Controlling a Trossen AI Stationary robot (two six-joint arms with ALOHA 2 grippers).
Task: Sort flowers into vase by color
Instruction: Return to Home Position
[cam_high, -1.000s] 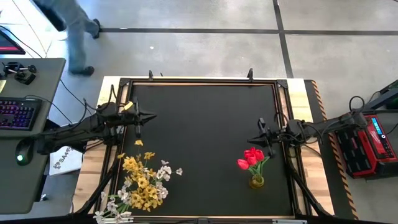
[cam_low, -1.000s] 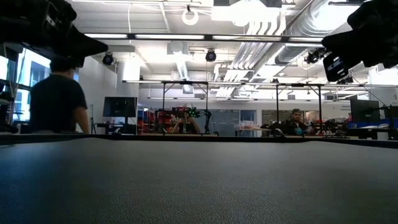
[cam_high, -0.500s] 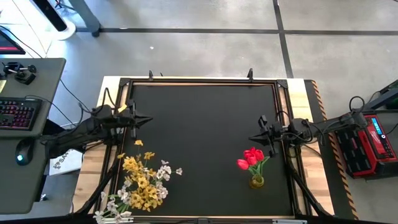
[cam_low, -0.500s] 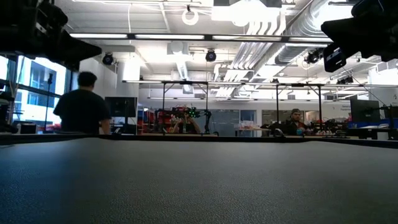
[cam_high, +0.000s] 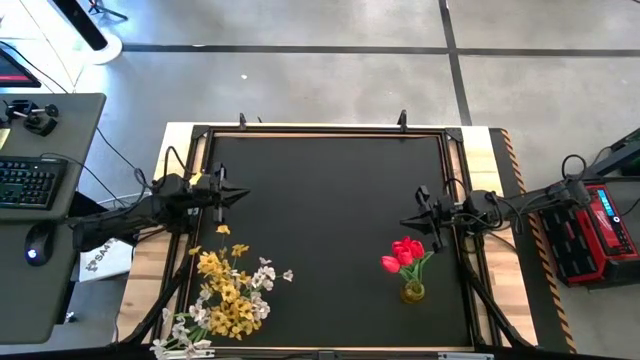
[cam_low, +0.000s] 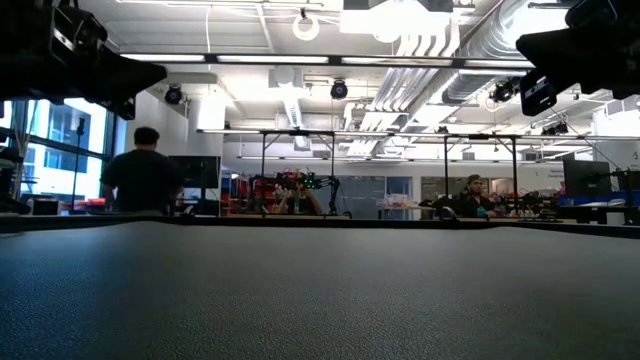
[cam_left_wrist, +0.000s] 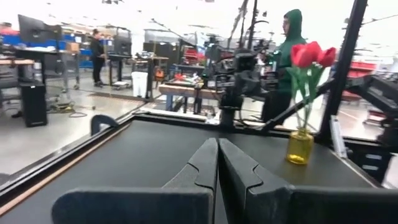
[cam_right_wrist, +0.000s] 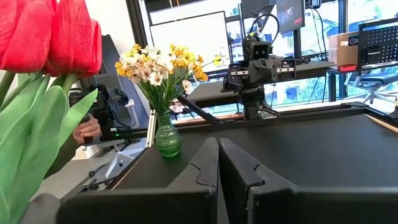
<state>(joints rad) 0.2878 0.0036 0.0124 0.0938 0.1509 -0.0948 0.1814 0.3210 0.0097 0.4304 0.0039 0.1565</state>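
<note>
Three tulips (cam_high: 405, 252), seemingly, near right end effector (cam_high: 408, 223)

Slim black arms (cam_high: 115, 213) trail cables; the left pincer (cam_left_wrist: 217, 142) has dark, angular fingers (cam_left_wrist: 199, 168).

Green vase (cam_right_wrist: 168, 140) out of sight beneath yellow and white blossoms (cam_high: 228, 295) from above

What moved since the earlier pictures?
The person walked farther off, out of the overhead view. The left gripper and right gripper drew back slightly, jaws shut and empty. The red tulips and the yellow and white flowers stayed put.
</note>
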